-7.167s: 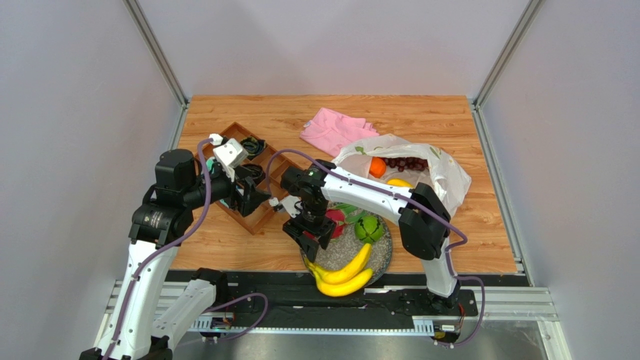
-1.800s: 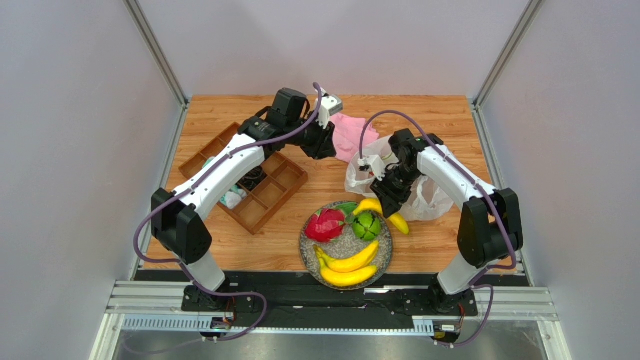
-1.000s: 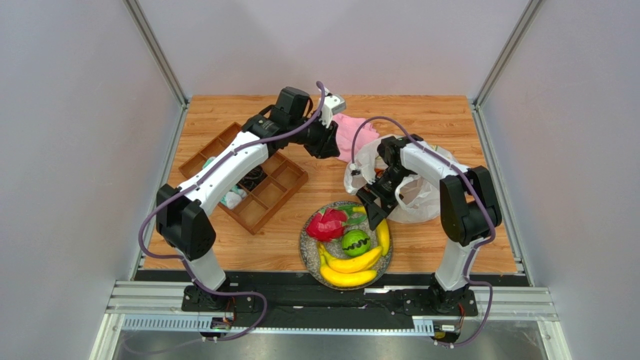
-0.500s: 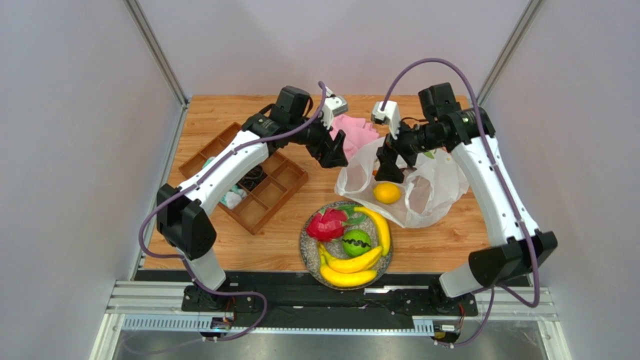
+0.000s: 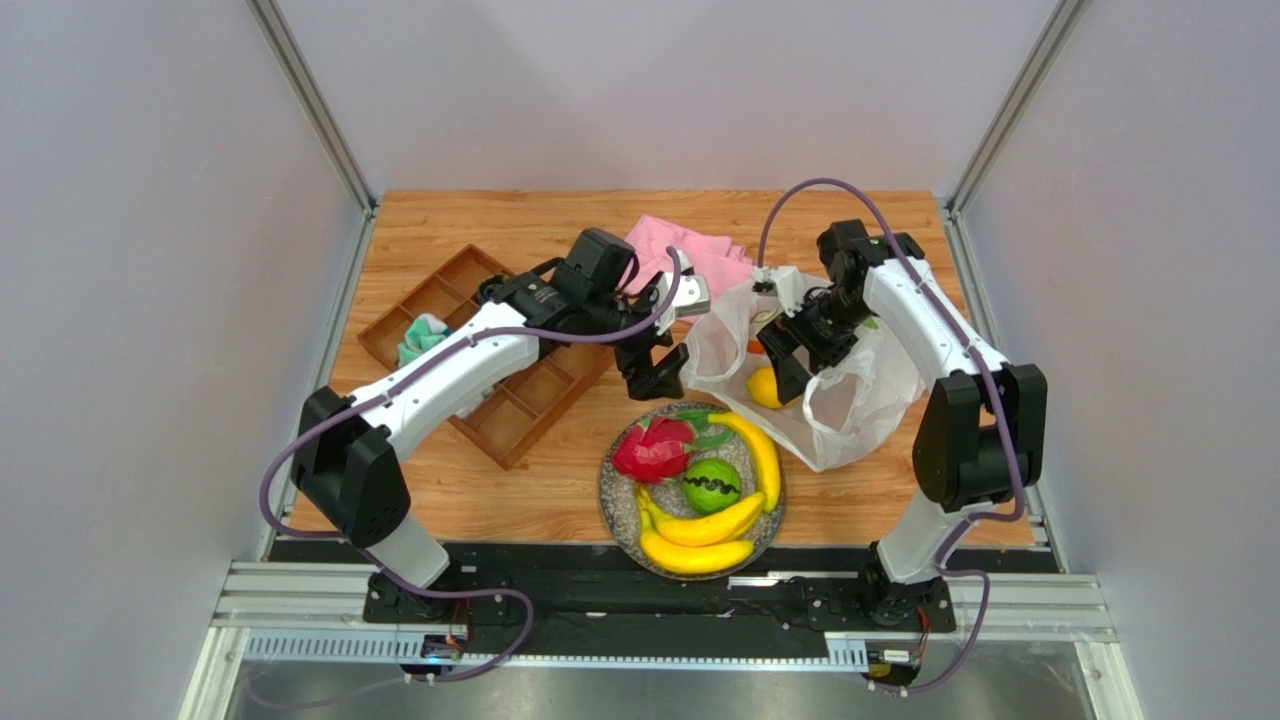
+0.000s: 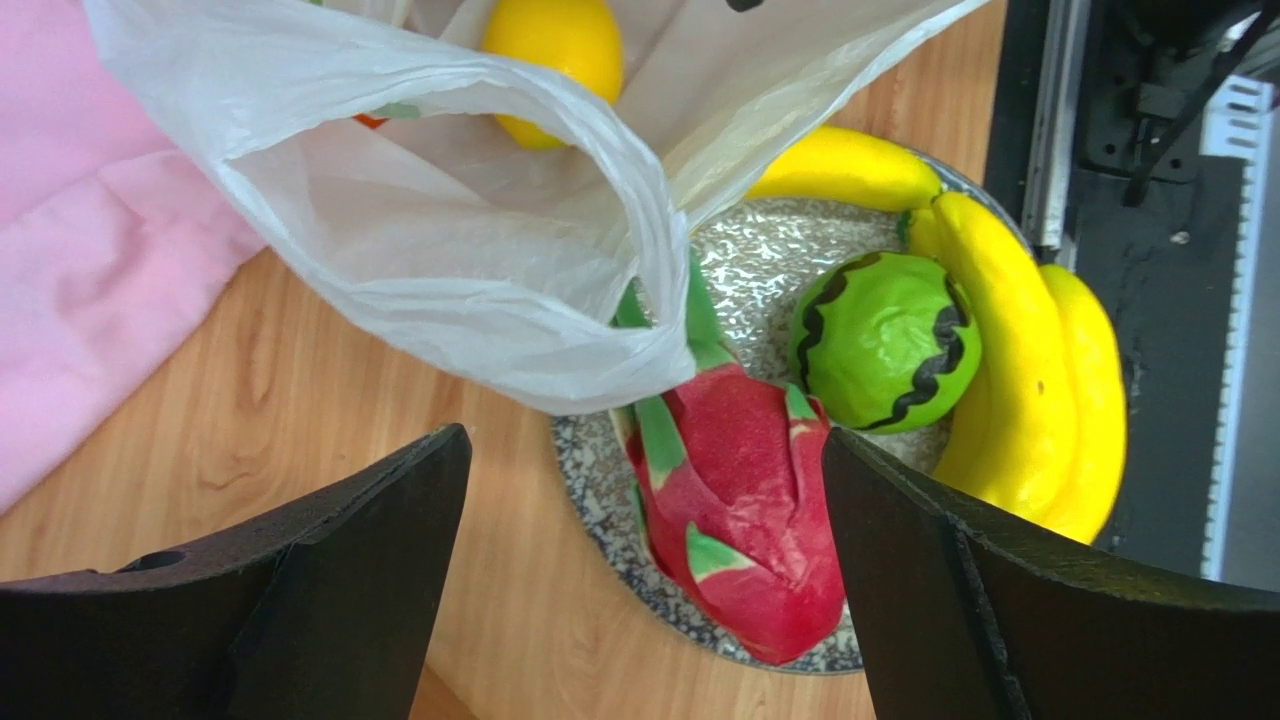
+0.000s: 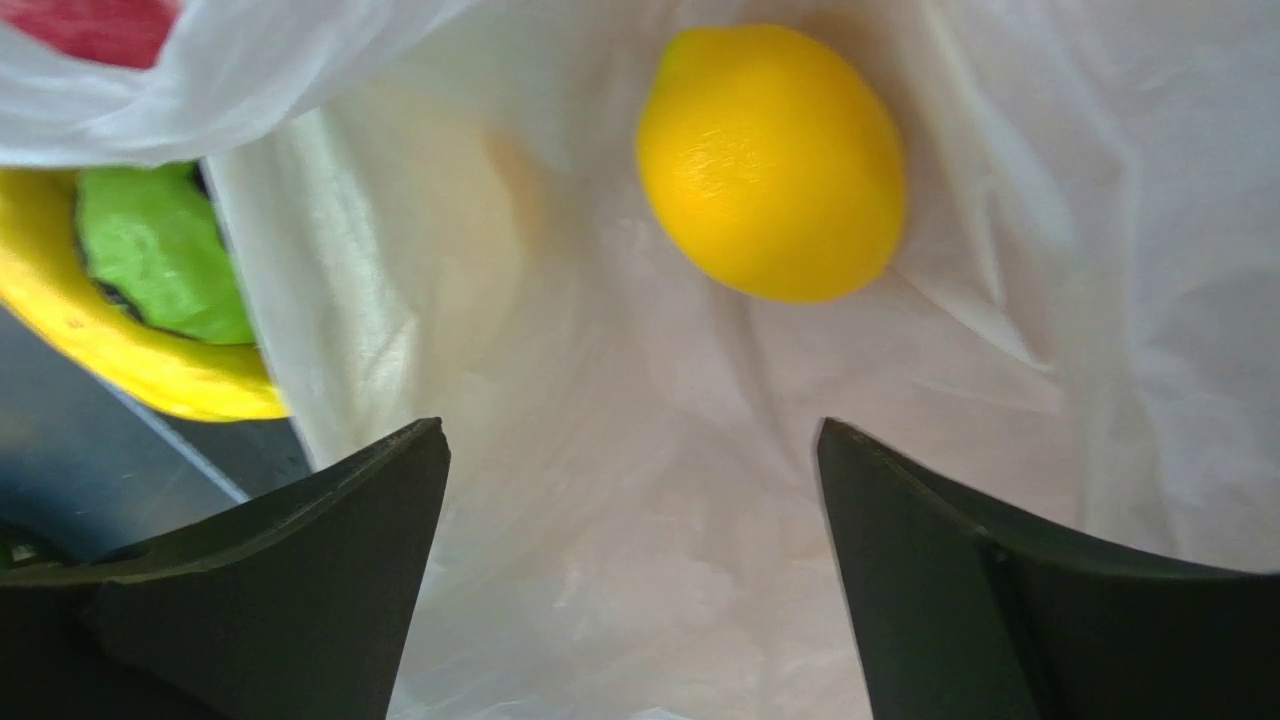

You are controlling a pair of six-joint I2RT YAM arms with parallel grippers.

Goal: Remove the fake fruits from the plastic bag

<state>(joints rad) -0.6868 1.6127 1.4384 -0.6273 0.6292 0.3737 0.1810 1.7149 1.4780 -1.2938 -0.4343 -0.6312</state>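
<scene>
The plastic bag [image 5: 842, 398] lies open on the right of the table with a lemon [image 5: 765, 387] inside. My right gripper [image 5: 781, 357] is in the bag's mouth, open and empty, just short of the lemon [image 7: 774, 158]. On a speckled plate [image 5: 610, 483] lie a dragon fruit [image 5: 654, 447], a green round fruit [image 5: 711, 485] and bananas [image 5: 703, 540]. My left gripper [image 5: 658, 369] hovers open and empty at the plate's far-left edge. In the left wrist view the dragon fruit [image 6: 744, 510] lies below the jaws, and the bag's rim [image 6: 451, 240] hangs just ahead.
A wooden compartment tray [image 5: 496, 375] with small items lies under the left arm. A pink cloth [image 5: 684, 255] lies behind the bag. Metal rails run along the table's near edge, close to the plate.
The left gripper has opened wide and moved from the bag's far rim toward the plate. The right arm has dropped into the bag's mouth, closer to the lemon.
</scene>
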